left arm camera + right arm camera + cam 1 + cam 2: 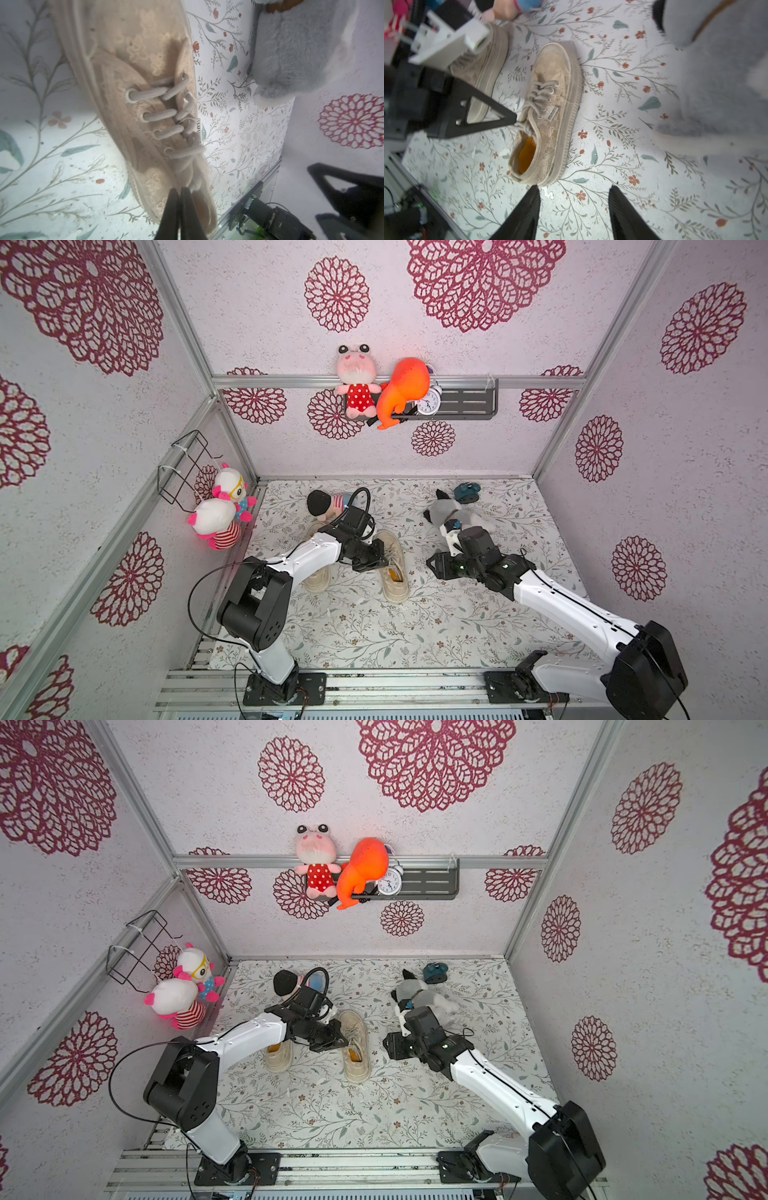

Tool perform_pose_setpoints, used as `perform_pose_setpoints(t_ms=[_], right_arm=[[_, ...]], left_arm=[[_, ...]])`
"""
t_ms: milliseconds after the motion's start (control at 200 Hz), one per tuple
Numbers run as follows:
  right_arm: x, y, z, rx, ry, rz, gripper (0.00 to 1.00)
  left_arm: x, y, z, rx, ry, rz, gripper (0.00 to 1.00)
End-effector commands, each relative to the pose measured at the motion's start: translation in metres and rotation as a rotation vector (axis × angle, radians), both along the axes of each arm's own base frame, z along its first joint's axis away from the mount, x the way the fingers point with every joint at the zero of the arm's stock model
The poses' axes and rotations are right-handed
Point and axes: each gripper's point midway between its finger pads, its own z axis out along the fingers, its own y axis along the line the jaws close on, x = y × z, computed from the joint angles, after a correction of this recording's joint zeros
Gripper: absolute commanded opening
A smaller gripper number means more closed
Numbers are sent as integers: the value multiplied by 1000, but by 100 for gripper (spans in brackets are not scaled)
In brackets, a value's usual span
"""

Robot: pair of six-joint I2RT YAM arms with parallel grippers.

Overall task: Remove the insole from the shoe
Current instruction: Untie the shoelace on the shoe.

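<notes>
left gripper (179, 190) closed at shoe (145, 93) — arm (307, 556) outstretched

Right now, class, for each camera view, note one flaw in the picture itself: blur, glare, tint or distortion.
Both top views: the wide lens splays the frame posts, and a reddish glow tints the orange toy. Left wrist view: the shoe is soft, and glare whitens the mat beside it. Right wrist view: the insole is fairly sharp, but the grey plush is blurred.
</notes>
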Motion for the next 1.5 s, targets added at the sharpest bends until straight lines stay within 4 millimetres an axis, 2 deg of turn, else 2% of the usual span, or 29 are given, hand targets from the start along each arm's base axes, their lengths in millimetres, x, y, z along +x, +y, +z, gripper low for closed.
perform_pose_setpoints(t_ms=[0, 140, 225, 330, 445, 605, 700, 770, 856, 946, 1126, 1351, 1496], right_arm=[[2, 33, 15, -13, -112, 148, 49], [4, 63, 13, -52, -163, 239, 43], [10, 74, 9, -62, -161, 250, 39], [12, 83, 6, -49, -138, 258, 39], [13, 83, 7, -33, -118, 221, 48], [9, 73, 7, -8, -107, 164, 45], [-2, 68, -6, -31, -84, 178, 45], [-6, 64, -19, -58, -72, 187, 50], [-4, 68, -25, -54, -79, 202, 54], [3, 78, -28, -44, -82, 206, 54], [16, 89, -32, -44, -106, 208, 42], [20, 88, -37, -60, -123, 203, 22], [26, 91, -31, -38, -140, 193, 12]], left_arm=[[23, -3, 29, -175, -17, 150, 0], [25, -3, 30, -266, 5, 211, 0], [25, -2, 28, -309, 21, 250, 0], [26, -1, 24, -355, 40, 289, 0], [28, -2, 21, -362, 51, 297, 0], [29, -2, 16, -362, 60, 309, 0], [29, -2, 15, -365, 63, 314, 0], [31, 0, 14, -364, 63, 321, 0], [32, 0, 12, -366, 66, 324, 0], [33, 1, 11, -366, 71, 326, 0], [37, 3, 13, -370, 62, 335, 0], [38, 8, 12, -359, 66, 350, 0], [36, 11, 10, -343, 71, 349, 0]])
